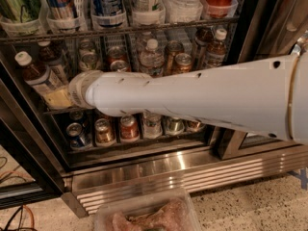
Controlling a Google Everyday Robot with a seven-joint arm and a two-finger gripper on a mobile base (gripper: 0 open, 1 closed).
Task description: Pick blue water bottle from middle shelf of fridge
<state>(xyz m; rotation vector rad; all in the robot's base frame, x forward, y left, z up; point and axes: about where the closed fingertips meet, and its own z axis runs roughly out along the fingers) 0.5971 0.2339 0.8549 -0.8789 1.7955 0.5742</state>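
robot gripper sits at the white-capped bottle's foot, left on the fridge's middle shelf; grip cannot be told.

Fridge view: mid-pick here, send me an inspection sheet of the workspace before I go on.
Surface: middle shelf, a wire rack, its front mostly hidden by the white arm.
Job's things: white-capped bottle, leaning, at the shelf's left end; fridge open, arm reaching in.
Clutter: cans and a clear bottle on the same shelf; more cans on the rack below; plastic tub at the bottom edge.
Claw: claw at the white-capped bottle's lower part; contact cannot be judged.
Cables: cables at lower left, outside the fridge.
Surroundings: speckled floor.
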